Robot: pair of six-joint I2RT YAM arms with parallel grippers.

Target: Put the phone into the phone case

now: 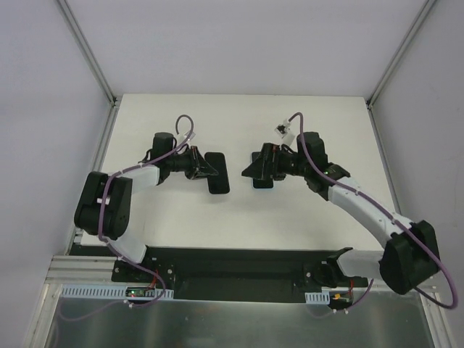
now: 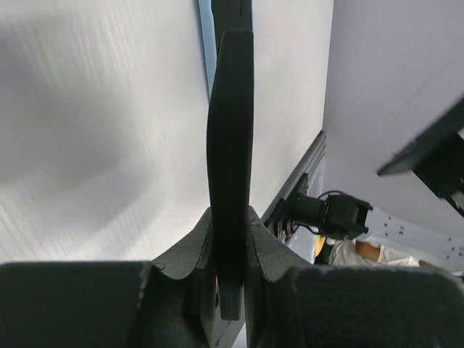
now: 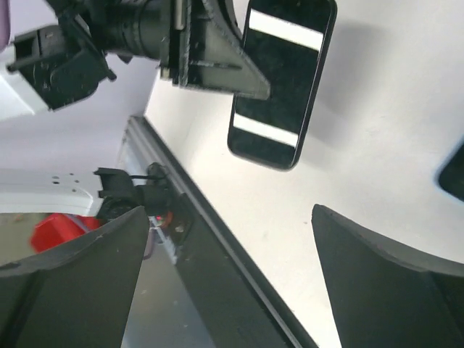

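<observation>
My left gripper (image 1: 201, 165) is shut on the left long side of the black phone (image 1: 217, 174), left of the table's middle. In the left wrist view the phone (image 2: 230, 130) shows edge-on between my fingers (image 2: 272, 246). In the right wrist view its glossy screen (image 3: 281, 80) reflects two white strips. My right gripper (image 1: 251, 171) is open and empty, facing the phone from the right; its jaws stand wide apart (image 3: 230, 217). A dark case with a pale blue edge (image 1: 263, 183) lies under the right gripper, mostly hidden. A dark corner (image 3: 455, 174) shows at the right edge of the right wrist view.
The white table (image 1: 239, 217) ends at a black rail (image 1: 232, 257) in front of the arm bases. Metal frame posts (image 1: 90, 51) stand at the back corners. Purple cables (image 1: 185, 123) loop above both wrists.
</observation>
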